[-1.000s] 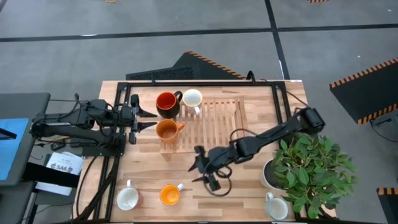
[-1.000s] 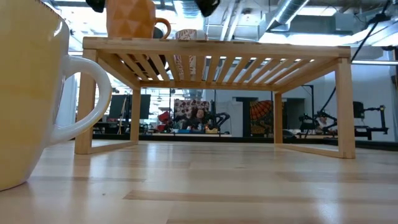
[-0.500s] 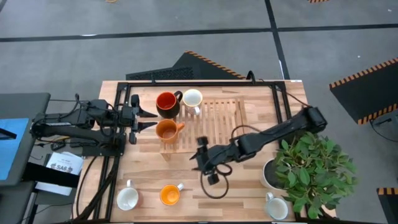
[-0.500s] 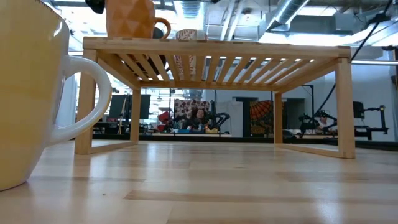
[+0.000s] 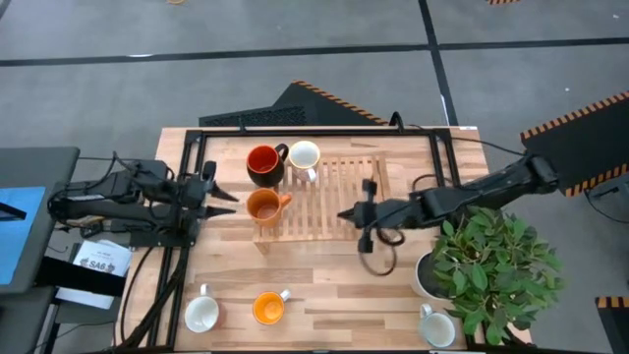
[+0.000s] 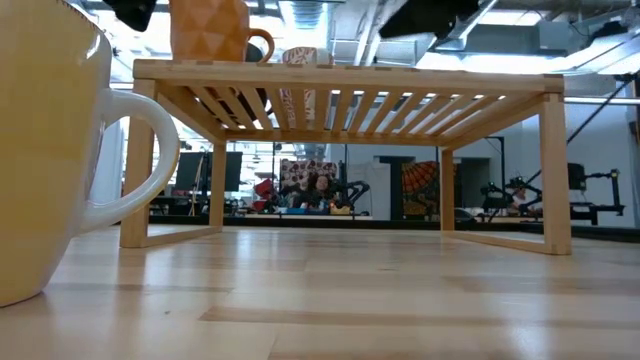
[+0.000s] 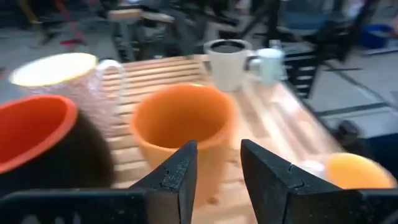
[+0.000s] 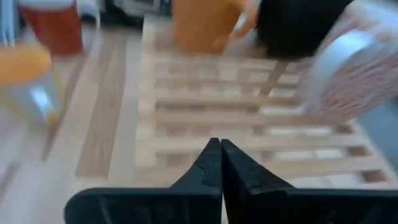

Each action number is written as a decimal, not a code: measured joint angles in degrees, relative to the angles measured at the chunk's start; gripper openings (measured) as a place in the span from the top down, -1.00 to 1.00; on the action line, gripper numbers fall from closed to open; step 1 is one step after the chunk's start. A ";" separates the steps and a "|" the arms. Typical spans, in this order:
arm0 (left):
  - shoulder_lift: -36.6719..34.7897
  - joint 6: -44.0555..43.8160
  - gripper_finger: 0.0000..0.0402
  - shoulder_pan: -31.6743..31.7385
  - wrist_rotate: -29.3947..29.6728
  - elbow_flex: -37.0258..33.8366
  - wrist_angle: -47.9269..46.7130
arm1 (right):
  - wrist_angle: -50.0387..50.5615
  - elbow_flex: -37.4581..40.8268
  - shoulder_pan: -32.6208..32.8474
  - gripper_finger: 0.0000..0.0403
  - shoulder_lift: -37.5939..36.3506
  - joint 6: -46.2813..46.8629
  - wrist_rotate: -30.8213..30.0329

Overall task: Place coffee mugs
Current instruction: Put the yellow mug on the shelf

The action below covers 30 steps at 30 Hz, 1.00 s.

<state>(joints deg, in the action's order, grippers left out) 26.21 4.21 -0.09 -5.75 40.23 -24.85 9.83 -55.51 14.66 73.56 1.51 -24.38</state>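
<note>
Three coffee mugs stand on the left end of the wooden slatted rack [image 5: 339, 192]: a dark one with a red inside [image 5: 262, 162], a white one [image 5: 304, 155] and an orange one [image 5: 263, 205]. Three more stand on the table near its front edge: white [image 5: 201, 315], orange [image 5: 267, 308] and white [image 5: 437, 326]. My left gripper [image 5: 226, 189] is open, level, just left of the orange mug [image 7: 180, 130] on the rack, clear of it. My right gripper [image 5: 344, 213] is shut and empty over the rack's slats [image 8: 205, 118], pointing toward the mugs.
A leafy plant in a white pot [image 5: 491, 265] fills the near right corner, beside the right arm. A black frame [image 5: 324, 133] runs along the table's far and left sides. In the low view a pale mug [image 6: 50, 150] stands close to the camera.
My right gripper has gone from the near middle of the table toward the far right, over the rack, turned to point toward the table's left, and shut on nothing. My left gripper has drawn back a little toward the table's left edge.
</note>
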 joint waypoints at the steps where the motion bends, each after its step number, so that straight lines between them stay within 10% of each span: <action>1: -0.65 -0.65 0.49 -0.50 -1.12 -0.10 -0.64 | -1.72 1.08 -0.40 0.91 -1.52 0.12 0.01; 8: 2.74 -4.43 0.94 -12.61 2.05 -5.89 0.41 | -5.86 3.24 -2.42 0.89 -6.41 0.18 -1.38; 21: 24.15 -21.36 1.00 -43.57 22.29 -7.34 6.14 | -5.74 3.28 -3.61 0.88 -2.64 -0.18 -1.27; 30: 31.83 -46.68 1.00 -47.14 18.52 -7.34 8.91 | -5.65 3.34 -3.62 0.87 -1.14 -0.47 -1.27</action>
<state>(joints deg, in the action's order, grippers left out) 58.05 -42.46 -47.24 12.77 32.88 -15.94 4.18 -52.16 11.04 72.42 1.04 -25.65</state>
